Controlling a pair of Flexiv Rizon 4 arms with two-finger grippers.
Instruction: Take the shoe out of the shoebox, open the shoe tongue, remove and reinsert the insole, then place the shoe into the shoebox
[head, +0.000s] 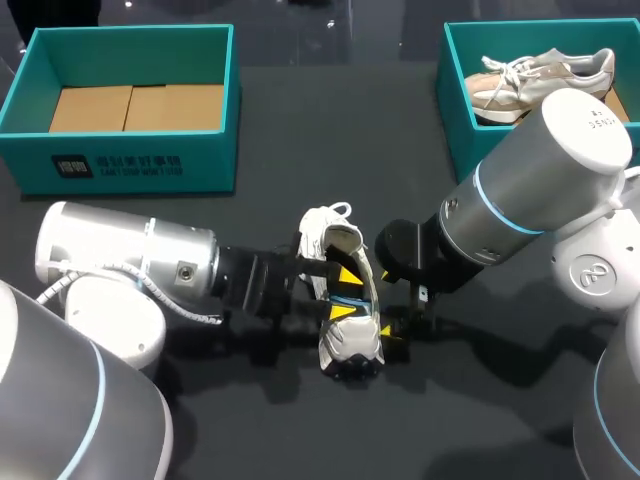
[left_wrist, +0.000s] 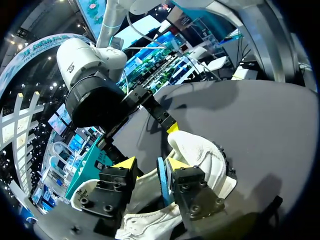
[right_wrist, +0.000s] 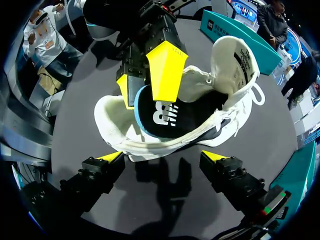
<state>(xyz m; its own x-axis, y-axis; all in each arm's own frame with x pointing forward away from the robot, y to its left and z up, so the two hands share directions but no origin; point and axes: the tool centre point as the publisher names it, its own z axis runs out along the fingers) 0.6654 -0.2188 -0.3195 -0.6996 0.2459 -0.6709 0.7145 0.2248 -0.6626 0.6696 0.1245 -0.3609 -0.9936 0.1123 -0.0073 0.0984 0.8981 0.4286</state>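
A white shoe (head: 350, 345) sits upright on the dark table between my two arms, its opening facing up with the tongue (right_wrist: 240, 55) folded back. My left gripper (head: 345, 293) reaches into the opening, fingers apart. The black insole with a blue edge (right_wrist: 160, 117) stands between them, against one finger (left_wrist: 176, 165), with a gap to the other. My right gripper (right_wrist: 162, 157) is wide open just beside the shoe's long side, with nothing between its fingers. In the left wrist view the shoe (left_wrist: 202, 155) wraps around the left fingers, and the right gripper's yellow tip (left_wrist: 173, 128) shows behind it.
A teal shoebox (head: 234, 100) with a bare cardboard floor stands at the back left. A second teal box (head: 452, 110) at the back right holds another beige shoe (head: 540, 75). My right arm's bulky wrist (head: 530, 190) hangs over the table's right part.
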